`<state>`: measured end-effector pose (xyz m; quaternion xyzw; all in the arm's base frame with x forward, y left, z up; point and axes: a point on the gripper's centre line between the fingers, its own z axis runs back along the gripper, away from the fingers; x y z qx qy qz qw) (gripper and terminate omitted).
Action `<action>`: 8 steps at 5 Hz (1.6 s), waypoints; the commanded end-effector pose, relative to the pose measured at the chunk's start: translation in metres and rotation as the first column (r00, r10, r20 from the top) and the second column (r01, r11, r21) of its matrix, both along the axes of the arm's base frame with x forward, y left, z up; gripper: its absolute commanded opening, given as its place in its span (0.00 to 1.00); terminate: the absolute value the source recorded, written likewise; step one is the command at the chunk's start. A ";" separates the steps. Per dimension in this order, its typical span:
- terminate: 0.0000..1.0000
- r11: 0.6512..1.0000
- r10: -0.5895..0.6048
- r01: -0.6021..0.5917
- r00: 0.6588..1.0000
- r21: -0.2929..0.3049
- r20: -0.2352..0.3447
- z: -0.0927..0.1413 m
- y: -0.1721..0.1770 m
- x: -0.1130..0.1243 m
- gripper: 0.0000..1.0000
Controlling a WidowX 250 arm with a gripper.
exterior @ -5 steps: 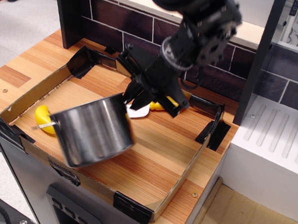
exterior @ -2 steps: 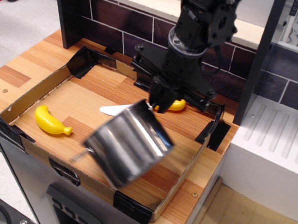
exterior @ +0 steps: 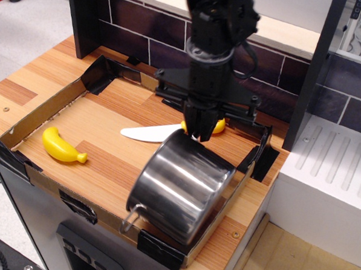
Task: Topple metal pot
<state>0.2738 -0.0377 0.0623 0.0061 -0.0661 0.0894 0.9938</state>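
1. Dark brick tiles back a wooden table [exterior: 25, 84] that carries a low cardboard tray [exterior: 46, 101] with black tape at its corners.
2. The metal pot [exterior: 181, 186] sits tilted at the table's front right corner, its lower edge over the tray's front wall, and a wire handle [exterior: 131, 216] juts toward the front edge.
3. The gripper [exterior: 197, 134] points straight down and pinches the pot's other handle, by the upper rim.
4. A yellow banana [exterior: 62, 146] lies near the left edge.
5. A white knife-like piece [exterior: 149, 133] lies mid-table.
6. Another yellow object [exterior: 216, 126] shows behind the gripper, partly hidden.
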 end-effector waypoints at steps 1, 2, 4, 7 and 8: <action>0.00 0.997 -0.045 0.038 0.994 0.069 0.104 0.017 0.011 0.008 1.00; 0.00 0.989 -0.098 0.083 0.987 0.122 0.128 0.020 0.015 0.006 1.00; 0.00 0.966 -0.174 0.131 0.968 0.225 0.181 0.026 0.020 0.006 1.00; 0.00 0.970 -0.199 0.148 0.941 0.195 0.275 0.084 0.024 -0.004 1.00; 0.00 0.970 -0.199 0.148 0.941 0.195 0.275 0.084 0.024 -0.004 1.00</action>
